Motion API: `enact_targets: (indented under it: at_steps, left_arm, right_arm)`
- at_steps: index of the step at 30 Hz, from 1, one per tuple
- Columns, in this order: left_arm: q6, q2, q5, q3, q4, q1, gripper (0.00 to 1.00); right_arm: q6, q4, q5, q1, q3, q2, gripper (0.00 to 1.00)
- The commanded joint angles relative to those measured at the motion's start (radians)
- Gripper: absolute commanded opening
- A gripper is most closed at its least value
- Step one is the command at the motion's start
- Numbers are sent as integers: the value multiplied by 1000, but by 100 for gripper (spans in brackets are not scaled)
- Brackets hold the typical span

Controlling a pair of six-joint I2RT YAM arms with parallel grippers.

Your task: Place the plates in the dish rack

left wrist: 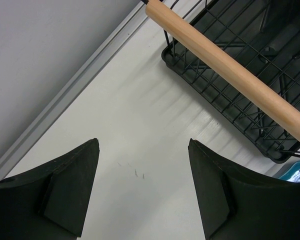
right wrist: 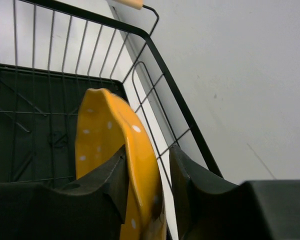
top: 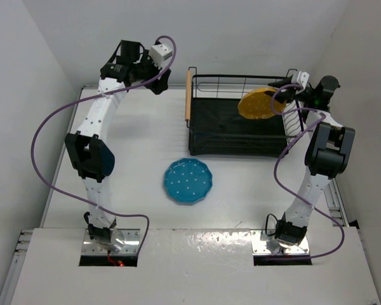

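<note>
The yellow plate [top: 255, 103] stands tilted on edge over the back right part of the dish rack [top: 206, 136]. My right gripper [top: 281, 97] is partly open around its rim. In the right wrist view the plate [right wrist: 102, 140] sits between the jaws of the right gripper [right wrist: 147, 147]; the left finger presses its face and a thin gap shows beside the right finger. The teal plate [top: 188, 181] lies flat on the table in front of the rack. My left gripper [top: 154, 79] is open and empty above the table, left of the rack. It also shows in the left wrist view [left wrist: 143, 142].
The rack's left wooden handle [left wrist: 225, 65] runs close to the left gripper, with the rack wires [left wrist: 230, 30] behind it. Upright wire tines [top: 294, 121] line the rack's right side. White walls close in at the back and both sides.
</note>
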Motion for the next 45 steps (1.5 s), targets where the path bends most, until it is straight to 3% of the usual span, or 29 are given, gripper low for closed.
enact_targets:
  at_steps: [1, 14, 23, 25, 27, 31, 35, 41, 42, 45]
  left_arm:
    - [14, -10, 5, 42, 33, -6, 77]
    - [14, -10, -4, 42, 33, -6, 77]
    - [14, -10, -4, 24, 33, -6, 77]
    - [23, -10, -4, 24, 33, -6, 77]
    - [23, -10, -4, 24, 33, -6, 77]
    - [23, -10, -4, 24, 33, -6, 77]
    - [23, -21, -4, 13, 33, -6, 77]
    - [32, -21, -4, 4, 33, -6, 77]
    - [32, -21, -4, 4, 33, -6, 77]
    - [32, -30, -4, 4, 33, 3, 77]
  right_arm:
    - [-34, 62, -185, 6, -30, 1, 38]
    - [-32, 63, -154, 6, -33, 0, 47]
    - [-204, -168, -59, 9, 4, 41, 52]
    - [-215, -177, -51, 7, 11, 46, 49]
    - [-242, -213, -33, 7, 22, 50, 37]
    - [-284, -273, -11, 9, 31, 61, 35]
    - [-214, -192, -62, 9, 21, 55, 25]
    - [-59, -26, -97, 7, -2, 27, 25]
    - [-36, -21, -128, 9, 2, 20, 18]
    - [-48, -75, -157, 6, 10, 7, 11]
